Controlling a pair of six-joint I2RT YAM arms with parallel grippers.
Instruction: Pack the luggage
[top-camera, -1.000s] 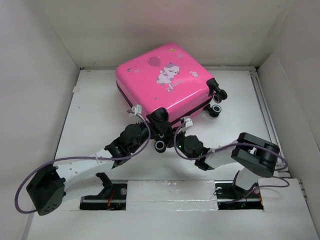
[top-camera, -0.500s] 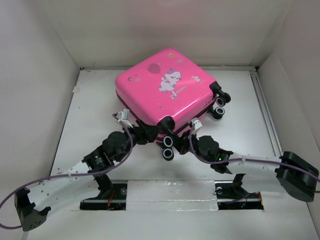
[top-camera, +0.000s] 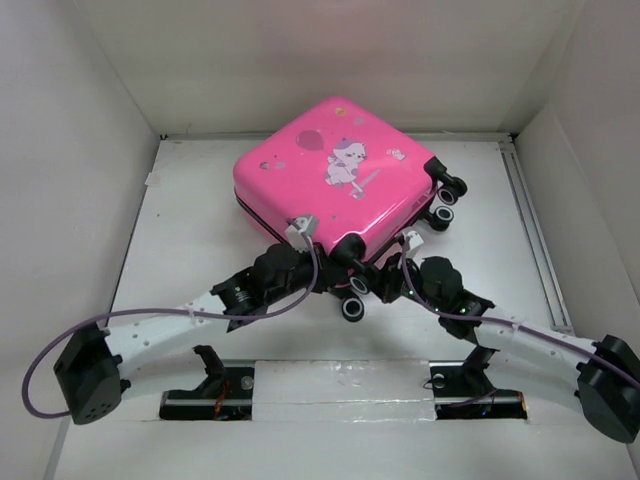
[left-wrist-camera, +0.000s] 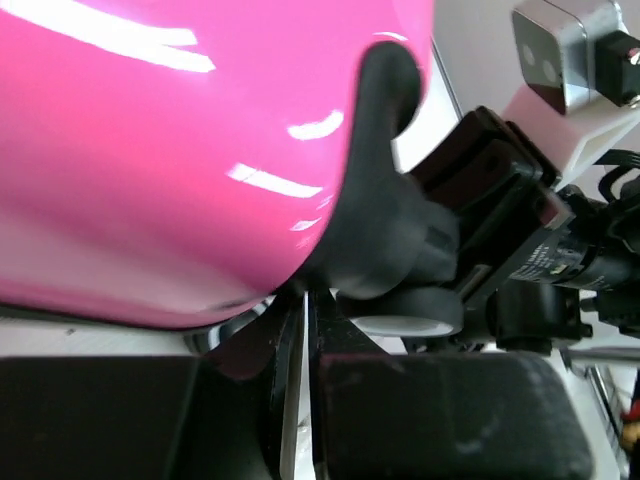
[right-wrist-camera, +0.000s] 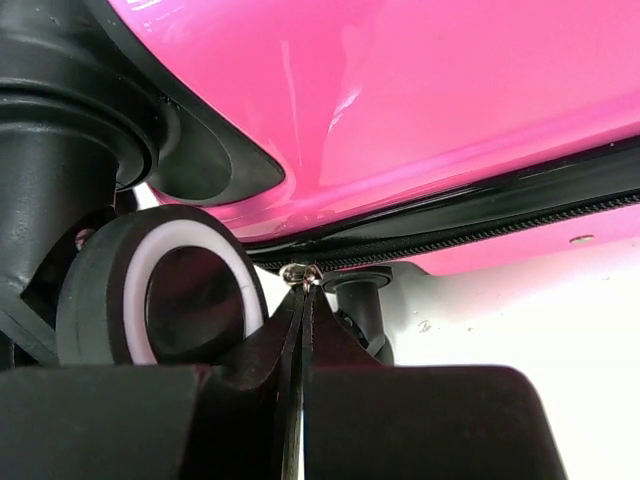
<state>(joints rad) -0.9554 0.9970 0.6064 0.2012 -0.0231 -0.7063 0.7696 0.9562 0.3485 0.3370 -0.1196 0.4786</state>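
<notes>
The luggage (top-camera: 330, 185) lies closed, print side up, at the far middle of the table (top-camera: 190, 230), its wheeled near corner facing you. Your right gripper (right-wrist-camera: 300, 288) is pinched on what looks like the small metal zipper pull (right-wrist-camera: 300, 272) beside a wheel (right-wrist-camera: 185, 300), held only at the very tip, so a tug off the line of the zipper (right-wrist-camera: 480, 238) could slip it free. Your left gripper (left-wrist-camera: 301, 305) is nearly shut under the pink curve, bracing little, so the luggage may slide or tip instead of unzipping
</notes>
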